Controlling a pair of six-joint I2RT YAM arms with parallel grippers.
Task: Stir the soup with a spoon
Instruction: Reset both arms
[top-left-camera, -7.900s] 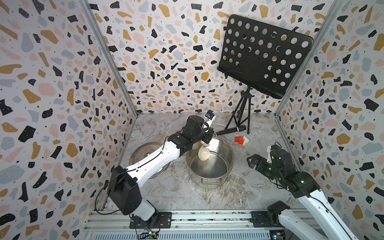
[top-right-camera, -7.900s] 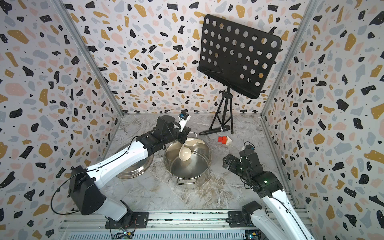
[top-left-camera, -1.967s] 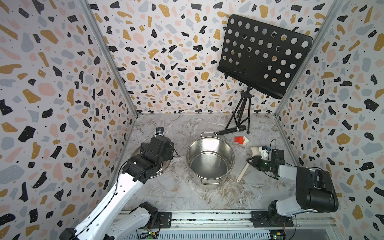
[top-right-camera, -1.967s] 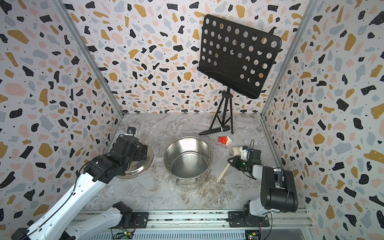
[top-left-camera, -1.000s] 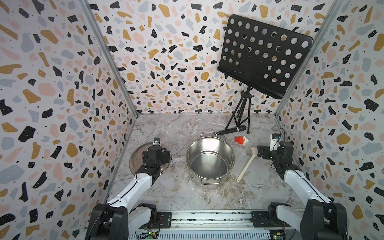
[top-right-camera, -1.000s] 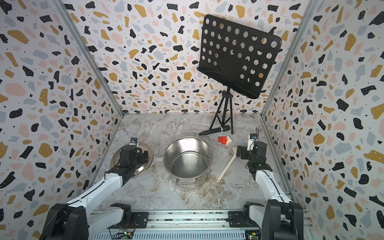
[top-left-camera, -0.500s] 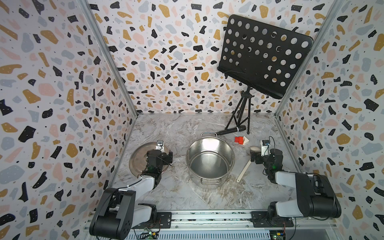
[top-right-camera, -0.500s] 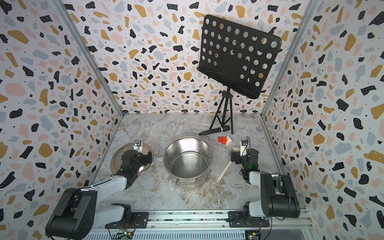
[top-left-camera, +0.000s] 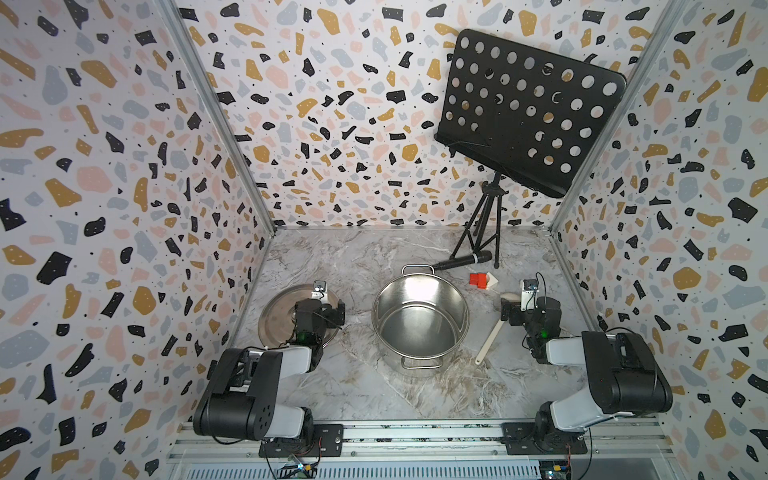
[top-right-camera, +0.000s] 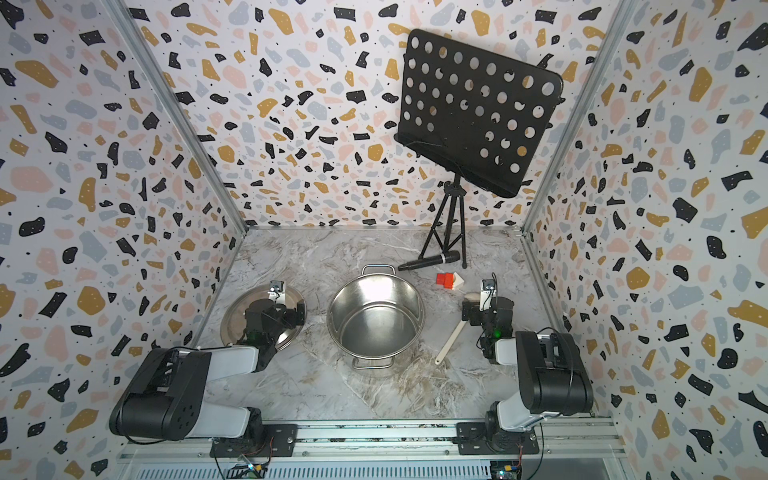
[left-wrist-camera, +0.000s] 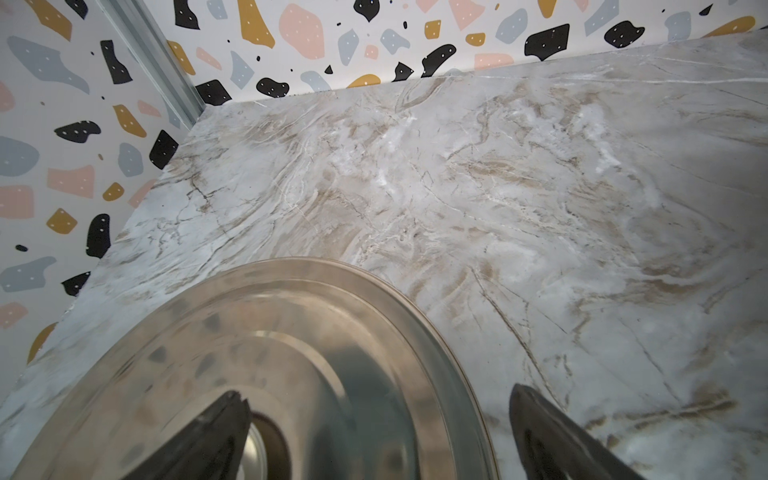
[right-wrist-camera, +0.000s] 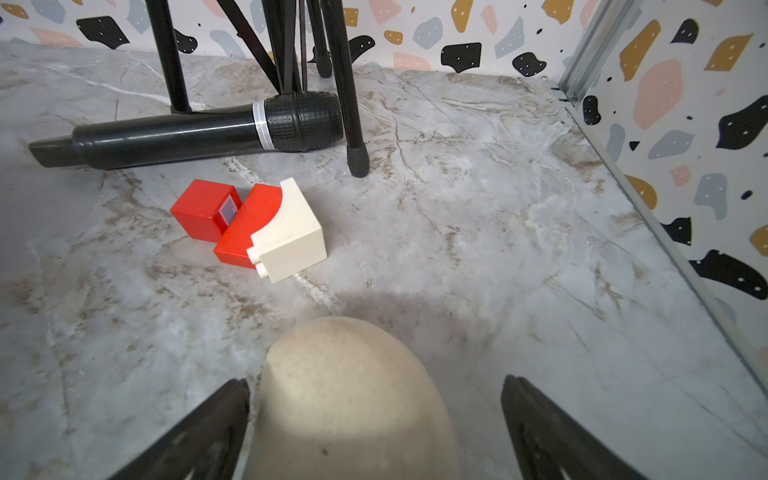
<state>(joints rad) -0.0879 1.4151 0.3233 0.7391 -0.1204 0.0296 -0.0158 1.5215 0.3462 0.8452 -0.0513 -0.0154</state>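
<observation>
The right tool (right-wrist-camera: 374, 381) is hanging wide open, holding nothing, and the spoon (right-wrist-camera: 349, 411) is lying on the counter (right-wrist-camera: 498, 249) with its round end between the tool's fingers (right-wrist-camera: 208, 428). The left tool (left-wrist-camera: 376, 391) is hanging wide open over the lid (left-wrist-camera: 291, 324), holding nothing.

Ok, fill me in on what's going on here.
Nobody is stirring right now. The spoon lies on the table beside the steel pot, which looks empty. The spoon's bowl sits under the open right pincer, not gripped. The left pincer, also open, hovers over the pot lid lying flat on the pot's other side. Both arms are folded low near their bases.
</observation>
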